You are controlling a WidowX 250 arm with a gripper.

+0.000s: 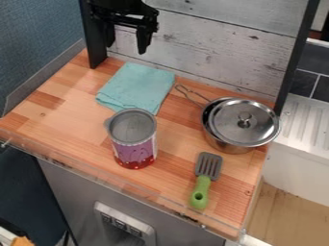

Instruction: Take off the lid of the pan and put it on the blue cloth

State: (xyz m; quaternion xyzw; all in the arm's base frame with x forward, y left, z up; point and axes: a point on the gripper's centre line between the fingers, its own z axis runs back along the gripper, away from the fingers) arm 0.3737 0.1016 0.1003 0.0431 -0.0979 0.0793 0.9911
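Metal lid [225,126]: it rests on the pan [226,145], round and shiny, shifted somewhat to the right, so the pan's dark inside shows at the left.
Gripper [126,48]: black, at the upper left, its two fingers well parted, nothing held between them.
Gripper to lid: the lid lies to the right and lower in the view, past the cloth; the single arm must, I think, travel across.
Knob [244,119]: small, metallic, at the lid's middle; the lid has no long axis, so this is probably the place for grasping.
Handle [189,98]: narrow wire loop, pointing to the upper left, its end just beside the cloth.
Blue cloth [138,85]: soft, folded into a rough square, flat on the striped wood.
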